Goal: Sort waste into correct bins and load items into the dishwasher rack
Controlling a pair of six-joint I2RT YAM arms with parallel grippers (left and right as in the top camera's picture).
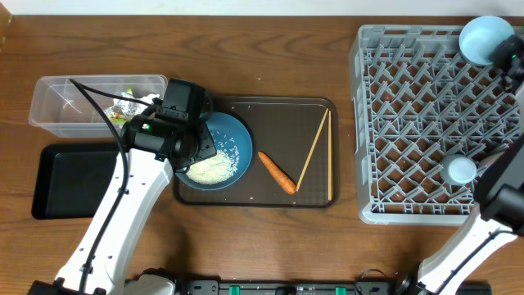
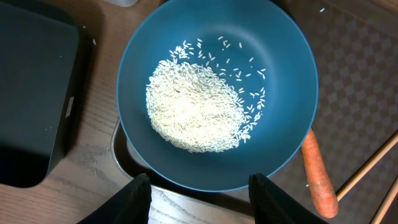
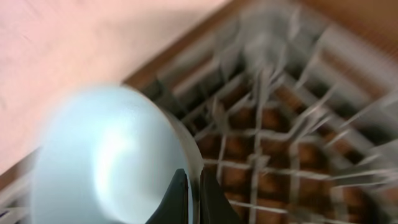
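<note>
Pale blue bowl sits at the far right corner of the dishwasher rack
Right gripper is pinched tight on its rim; it's smooth and glossy, maybe tilted (blurry shot). Left gripper hangs half-spread, holding nothing, well left of the rack.

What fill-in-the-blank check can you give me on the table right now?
The rice lies heaped in the dark blue ___.
The carrot lies beside the wooden ___.
The right fingers pinch the rim of the pale blue ___.
The foil scraps sit in the clear ___.
Missing: bowl; chopsticks; bowl; tub.
</note>
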